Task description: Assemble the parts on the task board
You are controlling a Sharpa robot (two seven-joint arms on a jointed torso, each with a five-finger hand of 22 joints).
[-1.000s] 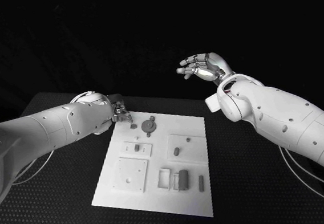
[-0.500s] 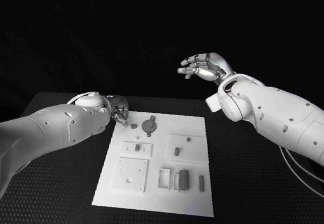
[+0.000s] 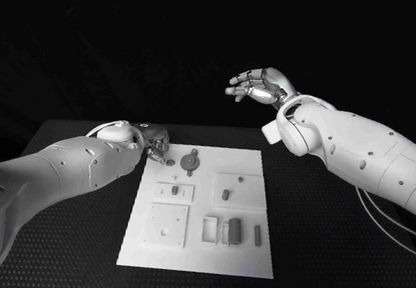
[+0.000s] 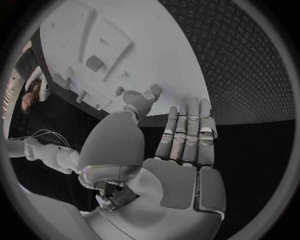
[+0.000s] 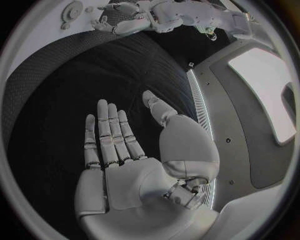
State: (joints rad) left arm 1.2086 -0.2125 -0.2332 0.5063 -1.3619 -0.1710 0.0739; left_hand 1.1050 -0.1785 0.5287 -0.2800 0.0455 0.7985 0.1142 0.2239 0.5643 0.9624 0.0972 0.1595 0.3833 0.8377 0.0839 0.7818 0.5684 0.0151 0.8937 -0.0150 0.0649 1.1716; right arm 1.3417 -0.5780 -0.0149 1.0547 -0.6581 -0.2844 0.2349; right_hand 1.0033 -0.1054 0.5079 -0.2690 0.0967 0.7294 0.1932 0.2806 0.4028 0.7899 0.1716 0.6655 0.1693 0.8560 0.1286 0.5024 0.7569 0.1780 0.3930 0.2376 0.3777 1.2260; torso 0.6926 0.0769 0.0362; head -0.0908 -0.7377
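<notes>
The task board [image 3: 205, 210] lies flat in the middle of the black table [image 3: 338, 268], long side running near to far. Small parts [image 3: 234, 230] stand in a cluster on its near right; one small peg [image 3: 227, 194] sits in a square recess mid-board, and a round part [image 3: 191, 162] lies near the far left corner.

The left hand [image 3: 154, 144] is right at that far left corner, just beside the round part. In the left wrist view the left hand [image 4: 181, 145] shows its fingers [image 4: 187, 130] laid straight and side by side, the thumb reaching towards the board's edge [image 4: 156, 95]. A small piece sits at the thumb tip, but whether the hand pinches it or merely touches it I cannot tell; the arm hides the contact from the head camera.

The right hand [image 3: 260, 87] is raised well beyond the board's far edge, well apart from every part. The right wrist view shows the right hand [image 5: 125, 160] spread flat, fingers [image 5: 109, 130] extended, palm bare, holding nothing.
</notes>
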